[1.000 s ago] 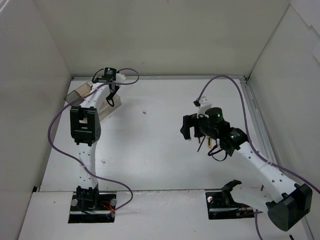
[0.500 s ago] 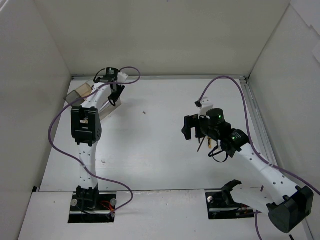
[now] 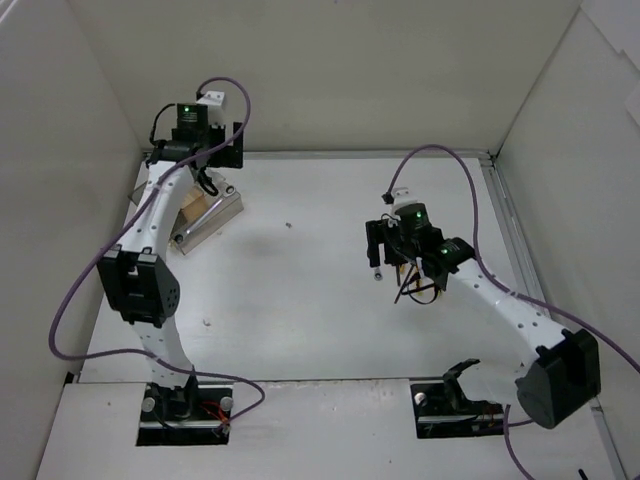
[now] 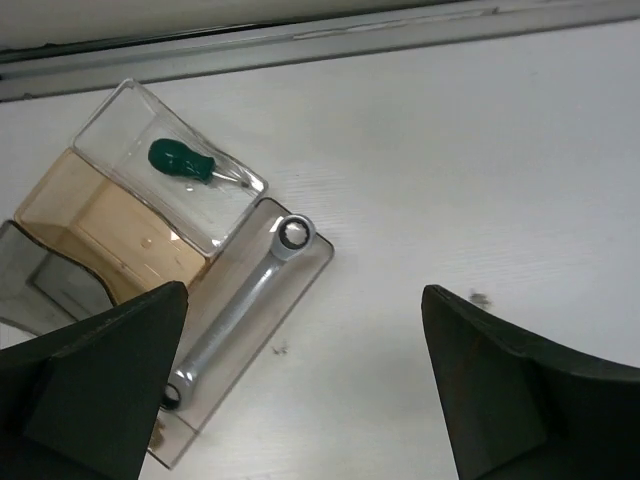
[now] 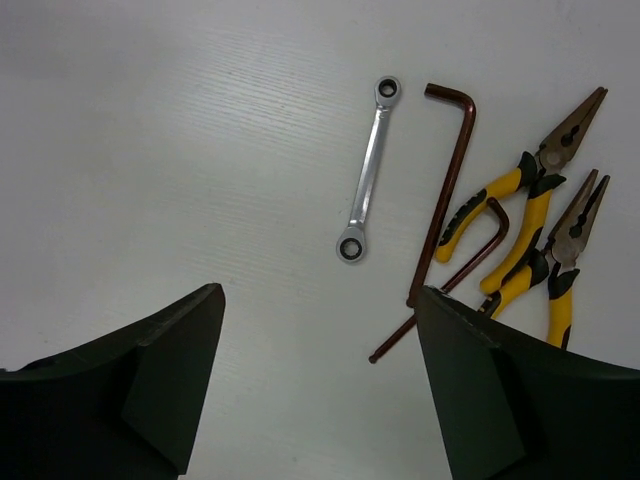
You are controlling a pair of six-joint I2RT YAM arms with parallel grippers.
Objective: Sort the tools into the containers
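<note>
The containers (image 4: 100, 225) sit at the far left of the table (image 4: 480, 150). In their clear box lies a green screwdriver (image 4: 180, 160). In a tinted box adjoining it lies a wrench (image 4: 240, 300), stretched along the box's length. The left gripper (image 4: 300, 390) hangs above the containers with its jaws spread wide, holding nothing. Well to the right of the containers, the right gripper (image 5: 315, 390) hovers with its jaws wide apart and empty. Below it, loose tools lie close together on the table: a second wrench (image 5: 367, 185), two hex keys (image 5: 445, 190) and two pliers (image 5: 533, 172).
</note>
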